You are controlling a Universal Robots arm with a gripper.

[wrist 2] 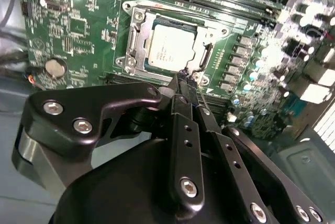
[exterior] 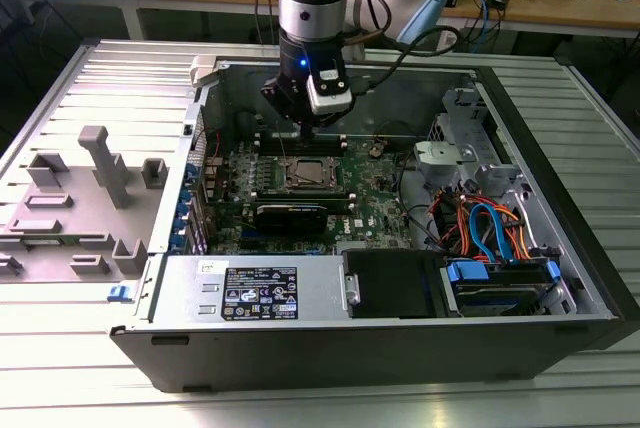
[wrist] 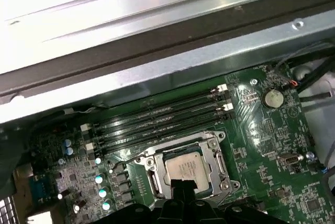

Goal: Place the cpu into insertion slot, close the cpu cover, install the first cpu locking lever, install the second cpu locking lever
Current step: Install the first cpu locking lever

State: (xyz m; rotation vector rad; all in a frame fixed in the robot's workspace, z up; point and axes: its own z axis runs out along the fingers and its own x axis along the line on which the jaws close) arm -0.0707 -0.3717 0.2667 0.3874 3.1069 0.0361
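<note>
Gripper, clenched on nothing, hangs just over the edge of the seated cpu.

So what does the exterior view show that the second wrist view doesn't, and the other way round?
Exterior view, not the second wrist view: the whole open metal computer case, the grey plastic parts tray on the exterior view's left, and orange and blue cables inside the case.
Second wrist view, not the exterior view: silver screws on the black gripper's links, close up.
Both: the gripper near the small square silver-topped cpu, seated on the green circuit board with the thin metal cpu cover frame around it.
</note>
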